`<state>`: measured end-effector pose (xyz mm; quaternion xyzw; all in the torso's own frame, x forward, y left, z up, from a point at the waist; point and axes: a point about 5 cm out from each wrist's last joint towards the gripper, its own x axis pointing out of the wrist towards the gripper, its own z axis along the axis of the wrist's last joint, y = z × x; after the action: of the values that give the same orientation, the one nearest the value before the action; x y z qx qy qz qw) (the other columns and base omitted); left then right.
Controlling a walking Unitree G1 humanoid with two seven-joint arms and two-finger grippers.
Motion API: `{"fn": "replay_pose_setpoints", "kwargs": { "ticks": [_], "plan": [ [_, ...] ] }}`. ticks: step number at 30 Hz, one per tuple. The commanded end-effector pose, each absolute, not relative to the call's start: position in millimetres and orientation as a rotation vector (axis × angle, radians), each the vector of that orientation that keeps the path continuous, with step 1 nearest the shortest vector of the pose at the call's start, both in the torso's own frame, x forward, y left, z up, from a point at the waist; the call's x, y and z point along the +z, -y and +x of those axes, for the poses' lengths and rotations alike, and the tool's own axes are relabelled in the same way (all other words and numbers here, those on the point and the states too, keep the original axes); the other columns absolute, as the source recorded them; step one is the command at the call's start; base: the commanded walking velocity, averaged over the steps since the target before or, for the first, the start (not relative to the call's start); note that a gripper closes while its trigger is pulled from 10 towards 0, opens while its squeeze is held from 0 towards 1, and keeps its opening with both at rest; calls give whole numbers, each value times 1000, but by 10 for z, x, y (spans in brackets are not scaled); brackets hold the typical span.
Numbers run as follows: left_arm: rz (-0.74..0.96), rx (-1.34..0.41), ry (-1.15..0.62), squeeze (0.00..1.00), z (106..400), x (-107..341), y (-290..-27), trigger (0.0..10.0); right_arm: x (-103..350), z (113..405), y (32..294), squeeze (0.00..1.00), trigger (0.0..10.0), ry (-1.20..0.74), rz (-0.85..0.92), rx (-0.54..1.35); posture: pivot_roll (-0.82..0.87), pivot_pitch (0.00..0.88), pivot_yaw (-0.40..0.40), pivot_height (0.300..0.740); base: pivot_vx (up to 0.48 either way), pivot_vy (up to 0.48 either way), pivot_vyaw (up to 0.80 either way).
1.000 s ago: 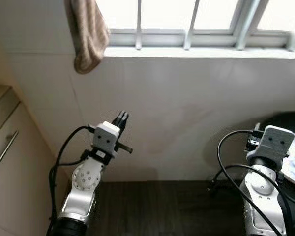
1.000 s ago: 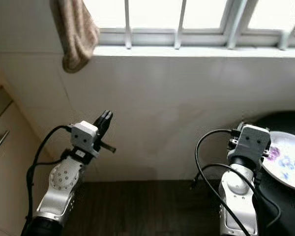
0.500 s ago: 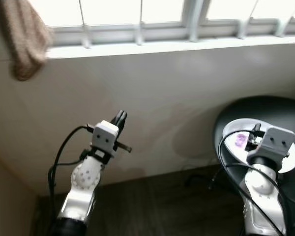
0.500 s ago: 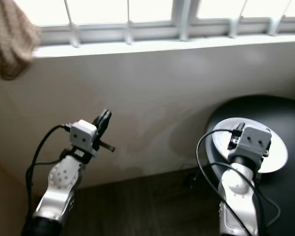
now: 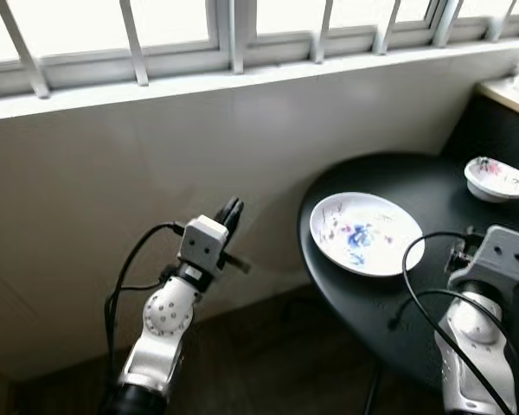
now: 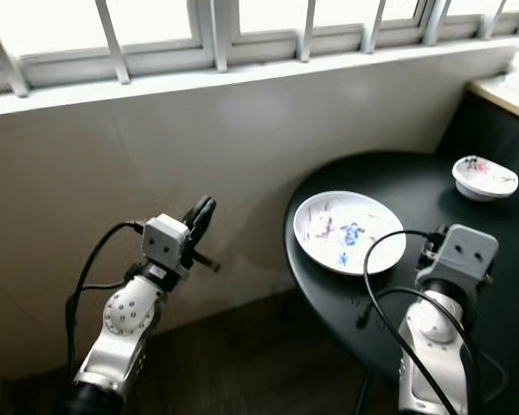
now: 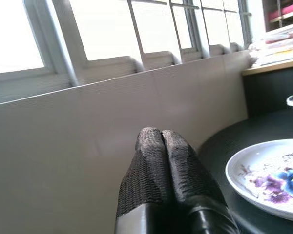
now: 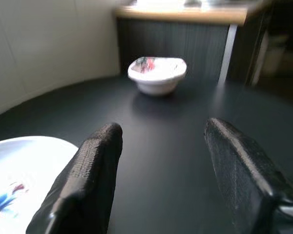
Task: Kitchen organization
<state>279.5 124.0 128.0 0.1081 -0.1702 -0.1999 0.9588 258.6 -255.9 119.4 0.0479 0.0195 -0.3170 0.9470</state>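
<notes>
- Plate (image 5: 366, 233): white with a blue and purple flower print, lying flat near the front-left edge of the round black bench (image 5: 432, 194).
- Bowl (image 5: 496, 178): small and white, at the far right of the bench, well apart from the plate.
- Right end effector (image 8: 161, 170): fingers spread apart, empty, held over the bench; the plate lies just ahead and to its left, the bowl straight ahead beyond it. This arm is judged the nearer to both.
- Left end effector (image 7: 161, 161): fingers pressed together, empty, held off the bench by the wall under the window (image 5: 225, 26); the plate lies to its right.
</notes>
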Motion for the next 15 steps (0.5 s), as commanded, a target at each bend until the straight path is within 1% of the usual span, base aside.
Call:
{"fn": "replay_pose_setpoints", "kwargs": {
  "ticks": [1,3,4,6,8,11,15],
  "plan": [
    [229,-405,340,0,2807,1278,-1245,10000,1139,2633,2547,0,10000,-86,191,-610,91,0,-52,740,0,0,0],
    [231,-408,337,0,2810,1272,-1241,10000,1058,2730,2517,0,10000,-152,390,-493,90,0,-52,740,0,0,0],
    [231,-408,337,0,2810,1272,-1241,10000,1058,2730,2517,0,10000,-152,390,-493,90,0,-52,740,0,0,0],
    [231,-409,335,0,2812,1271,-1238,10000,1030,2772,2519,0,10000,-172,462,-465,90,0,-52,740,0,0,0],
    [232,-408,334,0,2812,1269,-1237,10000,991,2784,2538,0,10000,-190,495,-475,96,0,-57,740,0,0,0],
    [232,-407,333,0,2812,1268,-1236,10000,944,2806,2553,0,10000,-213,508,-455,96,0,-57,740,0,0,0],
    [235,-406,332,0,2815,1267,-1237,10000,873,2837,2536,0,10000,-255,566,-405,99,0,-56,740,0,0,0]
  ]
}}
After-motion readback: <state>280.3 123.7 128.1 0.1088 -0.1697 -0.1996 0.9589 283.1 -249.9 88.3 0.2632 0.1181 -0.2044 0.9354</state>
